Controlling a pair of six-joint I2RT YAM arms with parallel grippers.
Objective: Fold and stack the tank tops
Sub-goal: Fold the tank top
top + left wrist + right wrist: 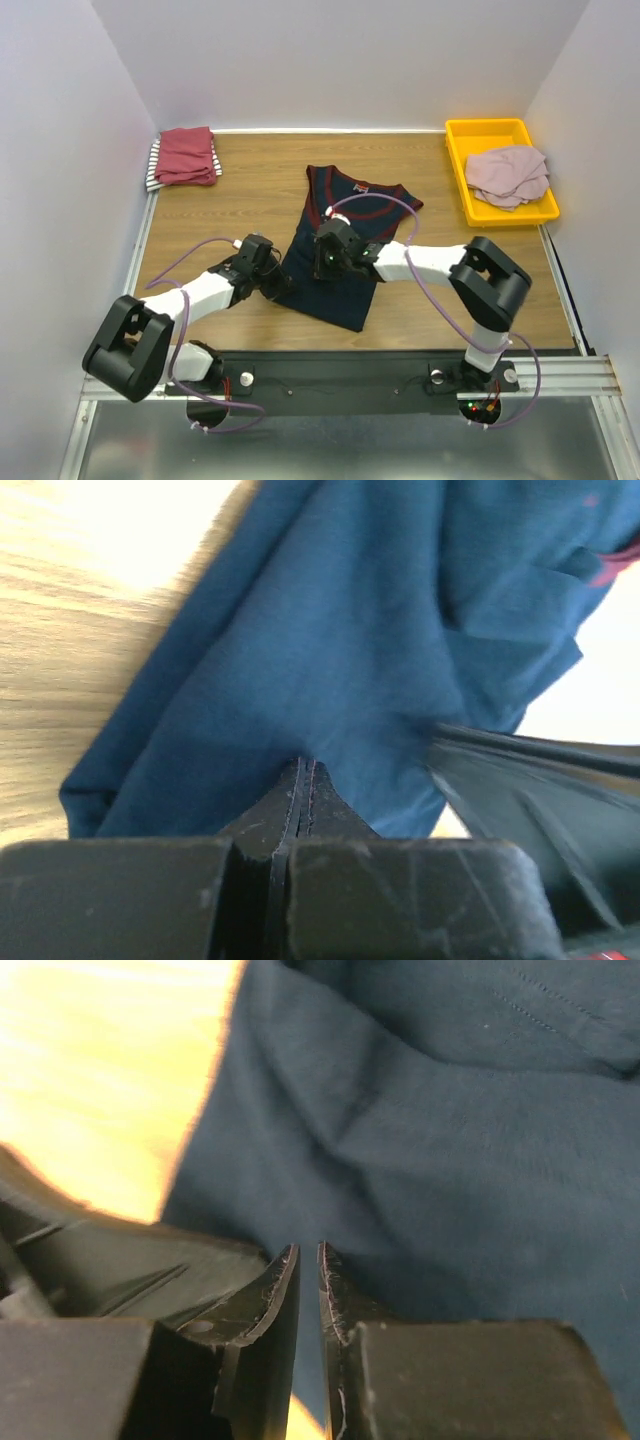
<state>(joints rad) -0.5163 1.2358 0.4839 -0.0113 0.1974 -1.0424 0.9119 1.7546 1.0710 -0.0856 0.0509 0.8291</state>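
Top external: navy jersey (345,295) runs near-to-far, neck far, under left pincer (303,767) and right pincer (308,1252), both empty

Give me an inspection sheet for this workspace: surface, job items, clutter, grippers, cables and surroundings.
Surface: wooden table, bare wood around the clothes.
Job's things: navy jersey at mid-table, partly folded. Dark-red top folded on the striped top at the far left corner. Pink top crumpled in the yellow tray at the far right.
Clutter: nothing seen.
Grippers: left gripper shut empty over the jersey near its edge. Right gripper has its jaws a slit apart and is empty just above the jersey.
Cables: purple cables, one looping along each arm; the right one arcs over the jersey.
Surroundings: white walls on three sides, black base rail at the near edge.
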